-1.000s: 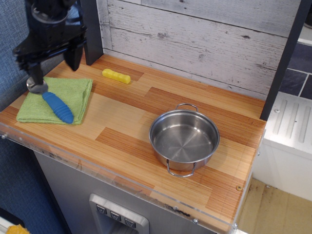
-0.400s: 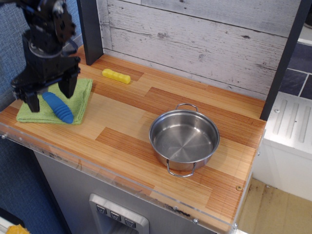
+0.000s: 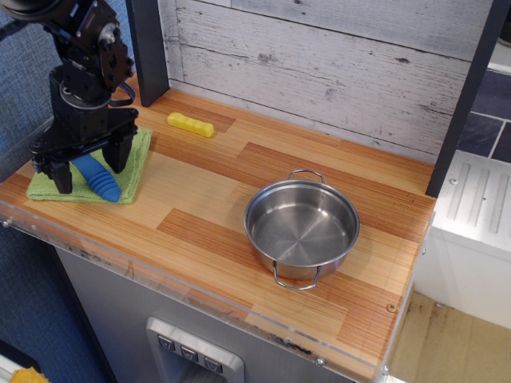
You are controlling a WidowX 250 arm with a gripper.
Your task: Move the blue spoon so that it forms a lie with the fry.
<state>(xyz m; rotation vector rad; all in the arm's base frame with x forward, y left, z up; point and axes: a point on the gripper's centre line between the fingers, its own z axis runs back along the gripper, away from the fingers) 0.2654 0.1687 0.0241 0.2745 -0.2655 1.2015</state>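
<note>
The blue spoon (image 3: 97,179) lies on a green cloth (image 3: 137,156) at the counter's front left; only its ribbed blue handle shows, the metal bowl is hidden behind the gripper. My black gripper (image 3: 89,167) is open and low over the cloth, one finger on each side of the spoon handle. I cannot tell whether the fingers touch it. The yellow fry (image 3: 191,124) lies on the wooden counter near the back wall, to the right and behind the gripper.
A steel pot (image 3: 302,229) with two handles stands at the counter's middle right. A dark post (image 3: 149,48) stands at the back left, just behind the arm. A plank wall (image 3: 319,56) runs along the back. The counter's front edge (image 3: 200,289) is close.
The gripper has come down from above the cloth's back corner and moved forward. Its open fingers now straddle the spoon handle. The spoon, fry and pot have not moved.
</note>
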